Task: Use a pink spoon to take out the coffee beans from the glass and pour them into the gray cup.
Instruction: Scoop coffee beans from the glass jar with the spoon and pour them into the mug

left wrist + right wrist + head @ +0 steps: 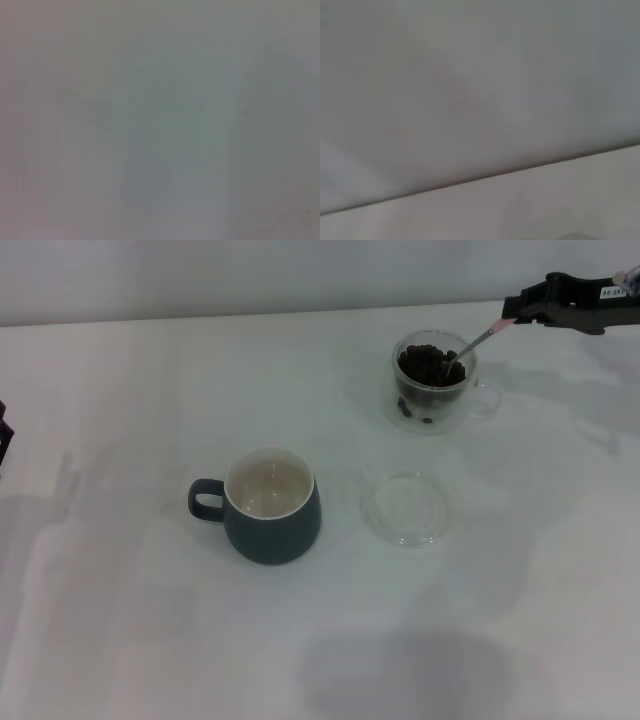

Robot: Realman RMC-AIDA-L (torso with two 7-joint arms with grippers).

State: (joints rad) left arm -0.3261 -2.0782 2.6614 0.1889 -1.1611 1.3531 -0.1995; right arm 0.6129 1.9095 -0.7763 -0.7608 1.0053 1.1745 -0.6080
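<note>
Right hand (522, 310): located at the far right of the head view, above the tabletop (120, 640) and beyond the glass. Its black fingers are clenched on the pale pink handle end of the pink spoon.
Pink spoon (478, 341): held at a slant, handle end up at the right hand, metal neck running down and to the left over the rim of the glass. The bowl end lies among the coffee beans.
Glass (436, 384): stands upright on the far right part of the tabletop, its small clear handle pointing right.
Coffee beans (425, 365): a dark heap inside the glass, filling it to near the rim; a few beans show lower down through the clear wall.
Gray cup (271, 505): stands upright near the middle of the tabletop, well apart from the glass, nearer the robot and to the left. The loop handle points left. The cream-white inside holds no visible beans.
Clear glass dish (406, 507): lies flat on the tabletop between the gray cup and the glass, just right of the cup, touching neither.
Left hand: only a dark part of the left arm (4, 445) shows at the left edge of the head view; finger state cannot be told.
Wrist views: both show only plain pale surfaces.
</note>
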